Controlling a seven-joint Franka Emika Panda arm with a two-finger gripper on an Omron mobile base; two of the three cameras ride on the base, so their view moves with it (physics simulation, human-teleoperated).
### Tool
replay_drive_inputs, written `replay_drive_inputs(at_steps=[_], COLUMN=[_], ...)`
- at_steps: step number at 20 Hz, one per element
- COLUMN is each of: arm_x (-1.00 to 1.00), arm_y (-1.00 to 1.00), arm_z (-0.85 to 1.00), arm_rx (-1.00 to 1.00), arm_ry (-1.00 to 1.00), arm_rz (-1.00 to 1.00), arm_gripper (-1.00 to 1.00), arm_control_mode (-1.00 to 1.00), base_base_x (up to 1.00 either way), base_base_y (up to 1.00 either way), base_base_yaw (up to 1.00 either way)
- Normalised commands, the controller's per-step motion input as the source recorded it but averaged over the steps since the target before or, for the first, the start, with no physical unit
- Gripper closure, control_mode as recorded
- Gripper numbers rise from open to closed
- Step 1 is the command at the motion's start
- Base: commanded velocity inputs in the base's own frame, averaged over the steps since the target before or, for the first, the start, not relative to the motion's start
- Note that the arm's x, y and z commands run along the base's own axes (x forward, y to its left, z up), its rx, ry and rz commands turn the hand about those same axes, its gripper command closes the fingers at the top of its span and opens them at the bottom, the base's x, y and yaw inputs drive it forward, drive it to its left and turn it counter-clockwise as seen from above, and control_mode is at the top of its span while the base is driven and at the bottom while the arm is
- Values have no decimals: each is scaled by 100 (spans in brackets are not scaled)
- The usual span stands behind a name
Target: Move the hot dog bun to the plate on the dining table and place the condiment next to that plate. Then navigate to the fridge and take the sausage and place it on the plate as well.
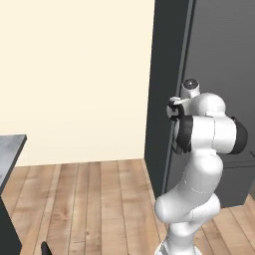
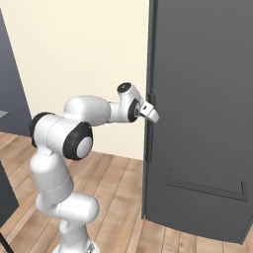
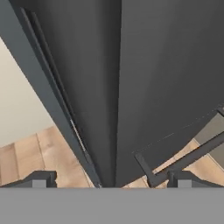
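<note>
Fridge point(image 2: 202, 113): tall, dark grey, flat-fronted, door shut, a slim vertical handle point(image 3: 78, 138) along its left edge; it stands on the wood-plank floor point(image 1: 84, 199) against a cream wall point(image 1: 74, 74). Gripper point(image 3: 109, 178) is up at that left door edge near the handle, fingers spread wide, grasping nothing. Corner of a grey counter point(image 1: 10, 149) at far left.

The white arm point(image 1: 199, 164) rises at lower right, its hand point(image 1: 175, 108) against the closed fridge point(image 1: 219, 60); cream wall point(image 1: 74, 74) to the left; wood floor point(image 1: 89, 199) below; a grey counter's corner point(image 1: 10, 149) at far left.
</note>
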Motion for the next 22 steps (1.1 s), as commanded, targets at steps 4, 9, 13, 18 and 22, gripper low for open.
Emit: replay_drive_inputs(at_steps=[4, 9, 13, 18, 22], arm_x=[85, 84, 48, 6, -28], arm_y=[-23, -24, -29, -55, -69], arm_z=[-34, -27, -28, -13, 0], arm_rx=[0, 0, 0, 0, 0], arm_ry=[0, 0, 0, 0, 0], arm_rz=[0, 0, -1, -3, 0], arm_gripper=[-100, -100, 100, 100, 100], arm_control_mode=[-100, -100, -100, -100, -100], base_base_x=[0, 0, 0, 0, 0], base_base_y=[0, 0, 0, 0, 0], base_base_yaw=[0, 0, 0, 0, 0])
